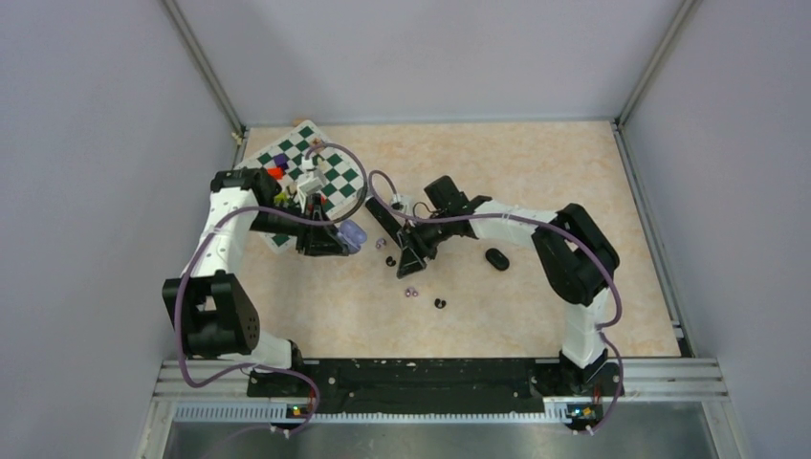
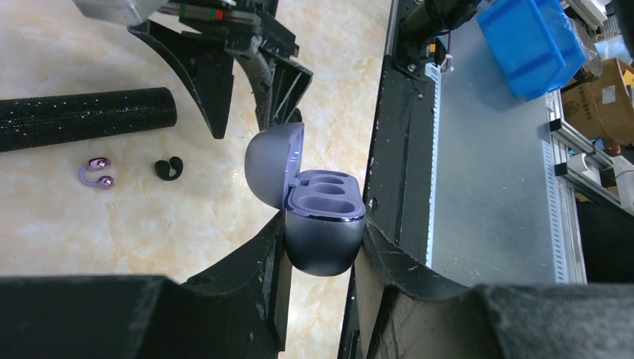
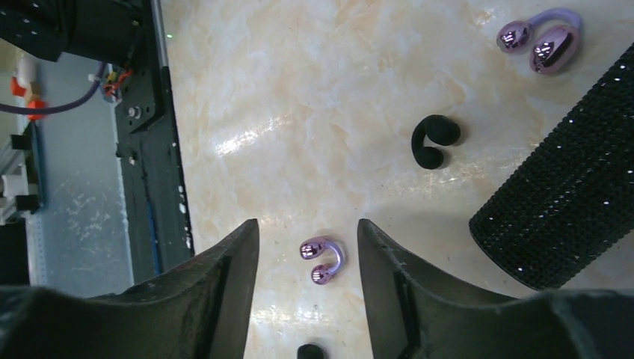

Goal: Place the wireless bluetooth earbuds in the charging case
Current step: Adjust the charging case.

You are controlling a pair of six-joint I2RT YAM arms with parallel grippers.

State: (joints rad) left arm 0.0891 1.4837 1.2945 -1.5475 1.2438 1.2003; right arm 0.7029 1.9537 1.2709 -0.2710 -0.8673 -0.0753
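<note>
My left gripper (image 2: 323, 247) is shut on the base of an open purple-grey charging case (image 2: 321, 224), lid tipped back and both wells empty; the case also shows in the top view (image 1: 352, 234). My right gripper (image 3: 306, 228) is open and empty, hovering over a pale purple earbud (image 3: 323, 259) that lies on the table between its fingers. A black earbud (image 3: 434, 140) and a second purple earbud (image 3: 542, 41) lie farther on. The left wrist view shows that pair too: purple (image 2: 96, 173) and black (image 2: 169, 168). Another black earbud (image 3: 309, 351) peeks in at the bottom edge.
A long black glittery microphone (image 3: 568, 217) lies beside the earbuds, also in the left wrist view (image 2: 82, 118). A closed black oval case (image 1: 495, 258) sits to the right. A green checkerboard (image 1: 316, 163) with small pieces lies at the back left.
</note>
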